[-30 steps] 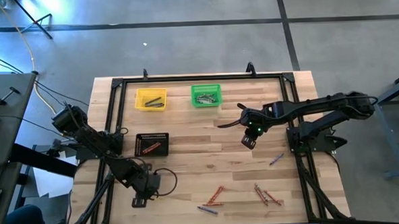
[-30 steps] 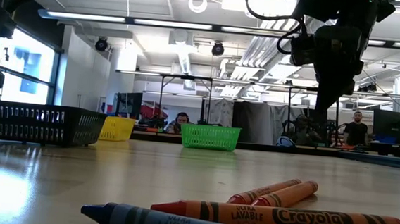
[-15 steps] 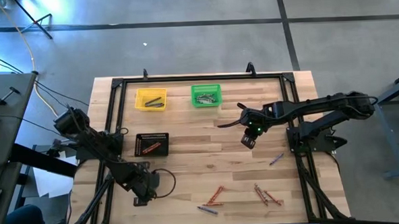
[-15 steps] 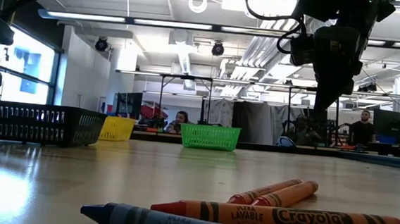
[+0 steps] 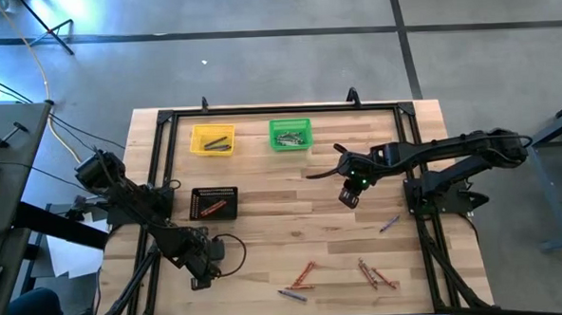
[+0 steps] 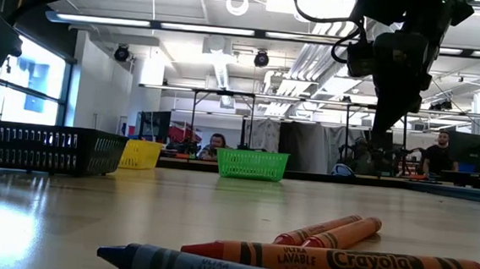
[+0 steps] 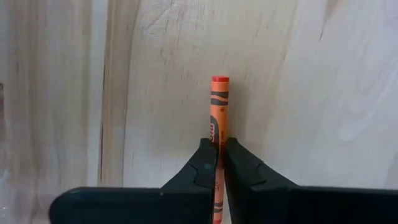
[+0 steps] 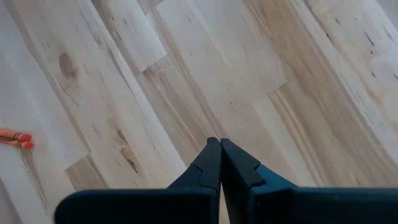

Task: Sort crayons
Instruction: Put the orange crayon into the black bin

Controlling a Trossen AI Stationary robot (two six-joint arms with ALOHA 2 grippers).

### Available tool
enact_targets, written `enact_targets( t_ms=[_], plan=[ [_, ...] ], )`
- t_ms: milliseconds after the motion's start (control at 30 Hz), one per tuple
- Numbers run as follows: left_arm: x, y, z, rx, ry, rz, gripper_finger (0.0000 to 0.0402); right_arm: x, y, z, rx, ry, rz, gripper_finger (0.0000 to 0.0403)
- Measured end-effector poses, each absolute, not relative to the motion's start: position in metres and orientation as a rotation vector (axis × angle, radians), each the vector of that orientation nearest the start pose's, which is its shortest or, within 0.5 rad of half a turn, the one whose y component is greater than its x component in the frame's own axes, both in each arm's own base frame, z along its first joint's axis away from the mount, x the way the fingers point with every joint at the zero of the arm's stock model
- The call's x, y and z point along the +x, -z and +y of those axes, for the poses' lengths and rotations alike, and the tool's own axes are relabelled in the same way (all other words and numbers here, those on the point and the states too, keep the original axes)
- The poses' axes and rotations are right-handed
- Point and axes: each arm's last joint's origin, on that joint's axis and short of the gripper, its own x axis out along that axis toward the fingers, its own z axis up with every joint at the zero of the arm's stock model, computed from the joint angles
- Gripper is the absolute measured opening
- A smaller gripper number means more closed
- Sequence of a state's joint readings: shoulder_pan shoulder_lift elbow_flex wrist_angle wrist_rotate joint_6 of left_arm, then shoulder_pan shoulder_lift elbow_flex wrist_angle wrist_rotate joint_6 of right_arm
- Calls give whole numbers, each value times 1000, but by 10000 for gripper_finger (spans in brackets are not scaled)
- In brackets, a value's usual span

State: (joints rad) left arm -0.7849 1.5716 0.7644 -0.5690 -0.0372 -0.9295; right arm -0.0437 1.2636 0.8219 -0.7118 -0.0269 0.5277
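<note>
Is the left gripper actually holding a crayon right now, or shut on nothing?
Holding one. In its wrist view the left gripper has both fingers pressed against an orange crayon that sticks out past the tips.

Bright overhead strip lights, glossy tabletop glare.

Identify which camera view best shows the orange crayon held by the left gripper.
The left wrist view: the orange paper-wrapped crayon fills the centre, pinched in the left gripper. The high view shows only that gripper, tiny; low and right wrist views miss it.
</note>
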Motion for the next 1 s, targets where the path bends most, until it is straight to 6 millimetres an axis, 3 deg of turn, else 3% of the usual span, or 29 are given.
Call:
enact_targets(
  t_ms=[333,533,733,1000],
  plan=[
    [192,-187,-179,-102,54,1236,1,226,-216,-9,498,311,1126,0],
    [202,-216,-155,89,-172,1089,1,227,-216,-9,498,310,1121,0],
    [204,-213,-118,170,-429,1110,1,227,-216,-9,498,309,1119,0],
    [205,-188,-79,51,-620,1212,1,227,-216,-10,478,340,1111,0]
  ],
)
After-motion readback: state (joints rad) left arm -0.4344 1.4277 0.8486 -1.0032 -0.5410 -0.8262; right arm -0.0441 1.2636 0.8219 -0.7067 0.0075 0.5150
